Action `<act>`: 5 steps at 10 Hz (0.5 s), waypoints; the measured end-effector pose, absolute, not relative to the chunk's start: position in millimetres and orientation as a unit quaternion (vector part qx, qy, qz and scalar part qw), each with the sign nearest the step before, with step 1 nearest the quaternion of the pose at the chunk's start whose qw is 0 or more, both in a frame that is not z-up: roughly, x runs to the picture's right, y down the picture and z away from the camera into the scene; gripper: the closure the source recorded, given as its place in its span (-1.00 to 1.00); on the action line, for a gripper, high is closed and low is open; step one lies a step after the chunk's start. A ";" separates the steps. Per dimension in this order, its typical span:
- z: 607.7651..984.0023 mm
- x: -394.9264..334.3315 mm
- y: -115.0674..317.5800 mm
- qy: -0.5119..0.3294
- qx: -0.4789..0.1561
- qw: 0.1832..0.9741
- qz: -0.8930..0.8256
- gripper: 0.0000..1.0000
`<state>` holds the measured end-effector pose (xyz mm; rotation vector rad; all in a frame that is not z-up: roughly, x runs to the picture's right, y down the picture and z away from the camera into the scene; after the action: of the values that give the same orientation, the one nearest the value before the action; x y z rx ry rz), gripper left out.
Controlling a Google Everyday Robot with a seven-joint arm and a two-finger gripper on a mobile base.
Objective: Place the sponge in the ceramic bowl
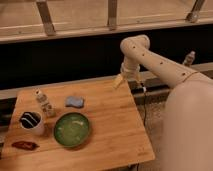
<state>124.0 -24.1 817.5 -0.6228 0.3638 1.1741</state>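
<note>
The light blue-grey sponge (75, 102) lies flat on the wooden table (112, 125), left of centre toward the back. Just in front of it sits the wide green ceramic bowl (72, 129), with nothing in it. My gripper (119, 81) hangs over the table's far right edge, well to the right of the sponge and above table height. It is open and holds nothing. The pale arm reaches in from the right.
A small clear bottle (44, 103) stands left of the sponge. A white mug (31, 122) with a black, white-striped object in its mouth stands left of the bowl, and a dark red flat object (25, 145) lies at the front left corner. A dark wall runs behind the table.
</note>
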 end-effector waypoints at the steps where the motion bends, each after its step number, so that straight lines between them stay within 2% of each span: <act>1: 814.6 118.9 -28.1 0.161 -0.288 0.783 0.527 -0.60; 5: 804.5 34.3 -40.5 0.107 -0.289 0.851 0.425 -0.60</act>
<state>34.3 -40.5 804.5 -0.6085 0.2260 0.8939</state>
